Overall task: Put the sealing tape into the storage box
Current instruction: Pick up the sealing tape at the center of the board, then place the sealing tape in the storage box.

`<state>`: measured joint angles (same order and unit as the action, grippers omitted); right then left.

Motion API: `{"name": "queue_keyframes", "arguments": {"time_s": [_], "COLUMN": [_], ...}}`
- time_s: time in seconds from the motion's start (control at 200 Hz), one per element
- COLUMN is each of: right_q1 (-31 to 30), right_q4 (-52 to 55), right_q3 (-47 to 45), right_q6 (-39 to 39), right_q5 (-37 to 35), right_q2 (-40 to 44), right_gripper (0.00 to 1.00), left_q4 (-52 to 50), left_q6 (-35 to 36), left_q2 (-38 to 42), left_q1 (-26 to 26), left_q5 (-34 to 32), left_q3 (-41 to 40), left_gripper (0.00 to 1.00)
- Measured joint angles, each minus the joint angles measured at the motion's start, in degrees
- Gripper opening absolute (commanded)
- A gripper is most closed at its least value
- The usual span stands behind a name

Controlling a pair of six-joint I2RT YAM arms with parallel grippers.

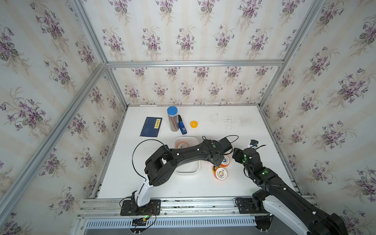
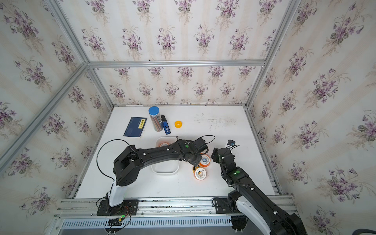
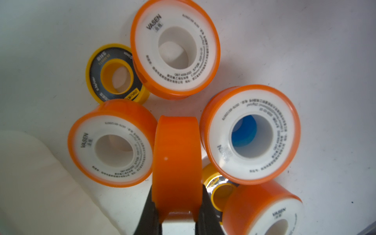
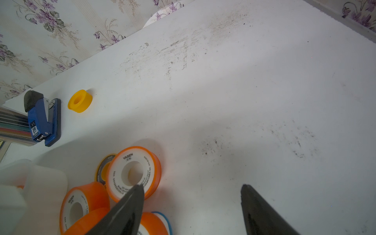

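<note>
The left gripper (image 3: 177, 190) is pinched tight on one orange tape roll (image 3: 177, 150), which stands on its edge between the two black fingers (image 3: 148, 211). I think it holds the roll by its flat sides because they give the fingers something flat to press on. This roll is just beside the white box (image 1: 186, 172), among the other rolls (image 3: 110, 150) that lie close together on the table (image 1: 234, 126), so it is not in the box yet. I cannot tell if it is lifted off the table. Another roll (image 1: 181, 145) lies inside the box at its far end. The right gripper (image 4: 192, 186) hangs near the heap with its jaws wide apart and nothing between them. I guess it is there to keep out of the way. From above, the left arm (image 1: 189, 153) lies across the box, covers its middle, and hides the pinching fingers too. Through the hole of one flat roll (image 3: 219, 126) I see something blue (image 3: 243, 132), but I cannot tell what it is. A small yellow roll (image 1: 194, 124) sits well apart, near the stapler (image 1: 182, 127).
</note>
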<state>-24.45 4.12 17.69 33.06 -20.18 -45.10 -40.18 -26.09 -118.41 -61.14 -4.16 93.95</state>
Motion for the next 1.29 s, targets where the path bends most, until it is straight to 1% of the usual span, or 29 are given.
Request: {"name": "queue_keyframes", "arguments": {"time_s": [0.565, 0.839, 0.939, 1.084, 1.294], "right_q1": [0.0, 0.1, 0.1, 0.1, 0.1], "right_q4": [0.0, 0.0, 0.0, 0.0, 0.0], "right_q3": [0.0, 0.0, 0.0, 0.0, 0.0], "right_q6": [0.0, 0.0, 0.0, 0.0, 0.0], "right_q5": [0.1, 0.1, 0.1, 0.1, 0.1], "right_q2": [0.0, 0.0, 0.0, 0.0, 0.0], "right_gripper": [0.79, 0.79, 0.79, 0.80, 0.80], "left_q4": [-1.6, -2.2, -2.2, -1.8, 2.1], "left_q6": [0.0, -1.4, -2.0, -3.0, -4.5], "left_q2": [7.6, 13.0, 16.6, 22.9, 33.2], "left_q1": [0.0, 0.3, 1.3, 3.9, 10.7], "left_q5": [-1.7, -2.6, -2.7, -1.7, 3.3], "left_q3": [-2.3, -5.9, -8.6, -14.2, -25.8], "left_gripper": [0.09, 0.10, 0.10, 0.11, 0.11]}}
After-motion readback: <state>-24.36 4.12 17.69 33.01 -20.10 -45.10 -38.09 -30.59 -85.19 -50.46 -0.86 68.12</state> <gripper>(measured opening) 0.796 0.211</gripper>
